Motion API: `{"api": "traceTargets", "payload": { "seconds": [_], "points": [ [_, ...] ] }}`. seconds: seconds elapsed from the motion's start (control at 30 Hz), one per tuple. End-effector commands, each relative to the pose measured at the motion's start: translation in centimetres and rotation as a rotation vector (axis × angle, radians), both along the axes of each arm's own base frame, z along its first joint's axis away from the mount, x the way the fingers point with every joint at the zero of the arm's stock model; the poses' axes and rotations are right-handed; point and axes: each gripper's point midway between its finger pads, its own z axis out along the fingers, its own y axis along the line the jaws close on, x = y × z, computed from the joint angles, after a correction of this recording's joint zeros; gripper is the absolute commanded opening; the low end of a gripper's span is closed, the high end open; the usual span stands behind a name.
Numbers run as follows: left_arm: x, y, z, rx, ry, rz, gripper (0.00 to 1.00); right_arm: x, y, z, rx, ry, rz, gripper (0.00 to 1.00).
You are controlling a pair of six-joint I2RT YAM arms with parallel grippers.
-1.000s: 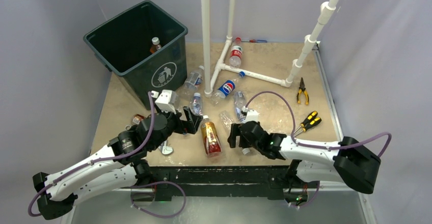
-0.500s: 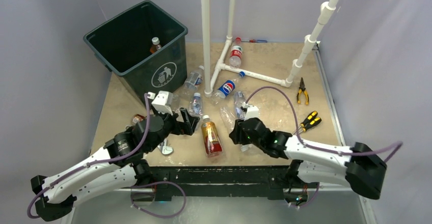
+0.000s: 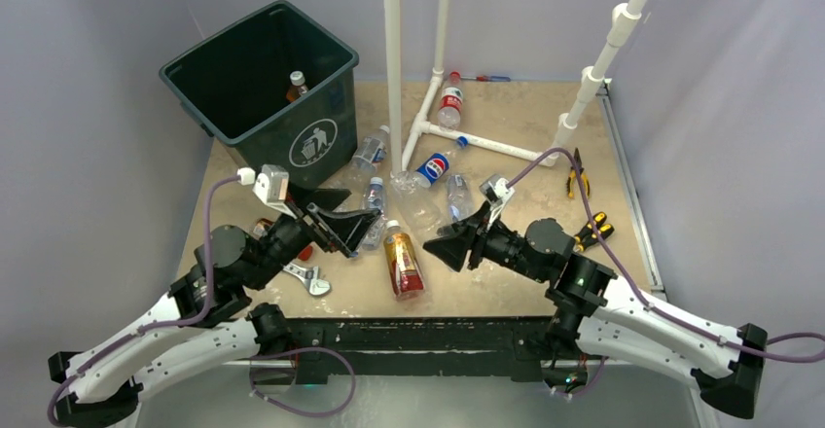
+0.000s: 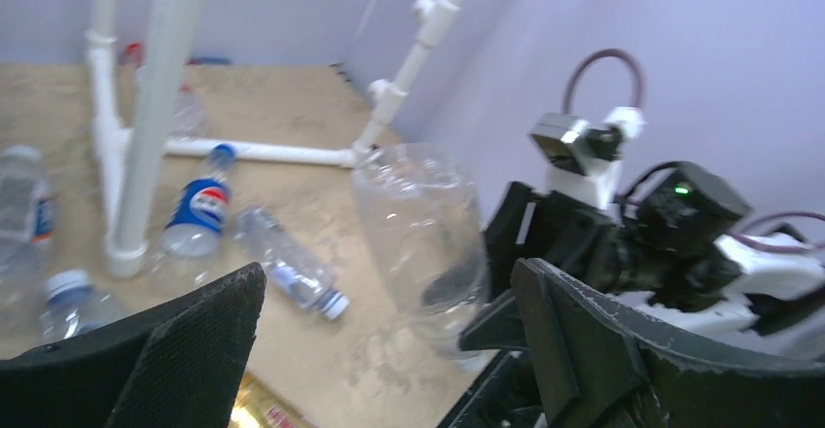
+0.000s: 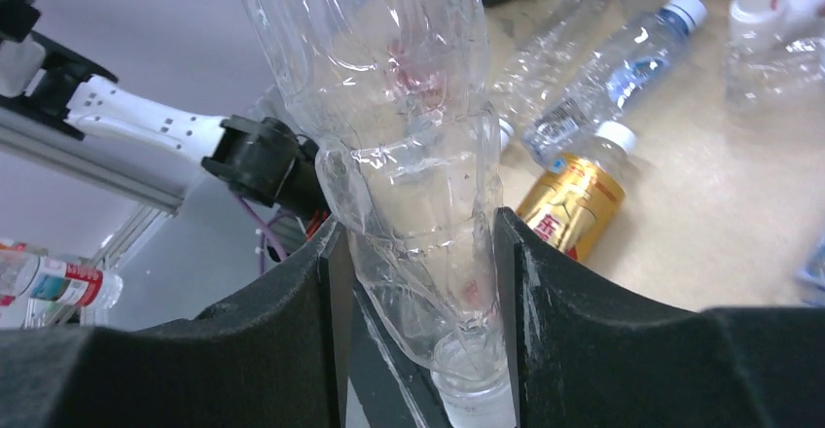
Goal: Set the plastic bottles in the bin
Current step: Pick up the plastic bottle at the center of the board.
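Room light is soft and even, from overhead, w/ only faint shadows on the table (image 3: 516, 107); top view is sharp; left wrist view is smeared; right wrist view clearer, w/ small glints on the clear bottle (image 5: 389, 107); backgrnd there soft.

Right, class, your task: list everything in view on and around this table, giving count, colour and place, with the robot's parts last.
bin: one, dark green, far left.
bottle in the bin: one, amber, upright inside.
loose bottles: at least seven, mostly clear, one amber, some with blue or red labels, lying mid-table.
held bottle: one, clear, between the right gripper's fingers.
pipe frame: one, white, far middle.
pliers: one, yellow handles, right edge.
screwdrivers: apparently two, yellow and black, right side.
wrench: one, silver, near left.
left gripper: black, open, empty.
right gripper: black, shut on the held bottle.
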Motion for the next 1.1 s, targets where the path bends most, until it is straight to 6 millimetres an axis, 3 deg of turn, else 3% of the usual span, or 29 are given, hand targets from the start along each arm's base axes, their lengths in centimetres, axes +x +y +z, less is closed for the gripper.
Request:
{"api": "traceTargets", "payload": {
  "seconds": [0.0, 0.2, 0.57, 0.7, 1.07],
  "points": [
    [-2.9, -2.7, 4.4, -0.103, -0.151, -0.213, 0.99, -1.4, 2.0, 3.6, 0.106, -0.101, 0.138, 0.39],
    [-4.0, -4.4, 4.4, -0.073, -0.163, -0.319, 0.99, -2.6, 2.9, 5.0, 0.179, -0.15, 0.221, 0.38],
    [-4.1, -5.5, 4.2, -0.081, -0.162, -0.354, 0.99, -4.5, 3.1, 6.0, 0.224, -0.204, 0.329, 0.38],
    [-3.4, -4.5, 4.2, -0.099, -0.152, -0.292, 0.99, -4.9, 2.8, 6.4, 0.238, -0.219, 0.337, 0.38],
    [-2.5, -0.9, 6.5, -0.133, -0.185, -0.145, 0.99, -5.0, 2.8, 6.4, 0.199, -0.233, 0.35, 0.36]
  ]
}}
